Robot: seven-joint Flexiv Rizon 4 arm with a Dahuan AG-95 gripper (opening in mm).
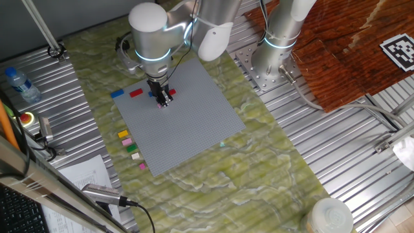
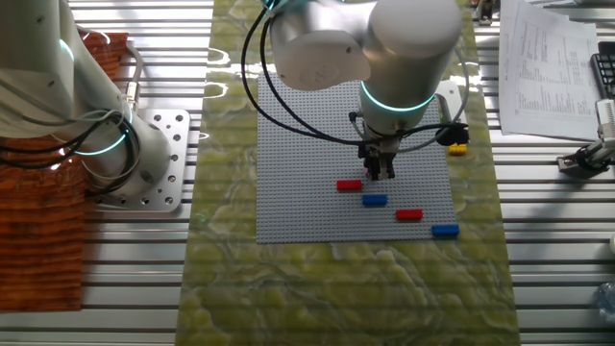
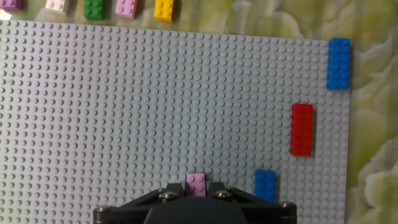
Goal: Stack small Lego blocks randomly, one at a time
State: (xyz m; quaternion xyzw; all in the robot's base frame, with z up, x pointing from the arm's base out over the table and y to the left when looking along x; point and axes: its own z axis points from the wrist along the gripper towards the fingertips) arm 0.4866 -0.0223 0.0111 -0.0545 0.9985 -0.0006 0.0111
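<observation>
**Operator:** Green marbled matting [image 1: 213, 175] covers the ribbed metal table [image 1: 336, 162]. State what lies on it, left to right.

**Inspector:** On the hand view, a row of loose bricks sits on the mat beyond the far edge of the grey baseplate [image 3: 124, 106]: a cream brick [image 3: 57, 5], a green brick [image 3: 94, 7], a pink brick [image 3: 126, 7], a yellow brick [image 3: 164, 9]. One more brick is cut off at the top left corner.

**Operator:** On the plate itself?

**Inspector:** A second pink brick [image 3: 197, 184] sits at the bottom centre, between the fingers. To its right stands a long blue brick [image 3: 265, 185], near but apart. Further right lies a long red brick [image 3: 302, 129]. A long blue brick [image 3: 339, 63] overlaps the plate's right edge.

**Operator:** Gripper status?

**Inspector:** The gripper [image 3: 197, 194] is low over the plate, fingers drawn in against the second pink brick on both sides. Whether that brick is seated on the studs cannot be told. In the other fixed view the gripper [image 2: 379, 170] hangs vertical, with another red brick [image 2: 349, 185] just beside it.
</observation>
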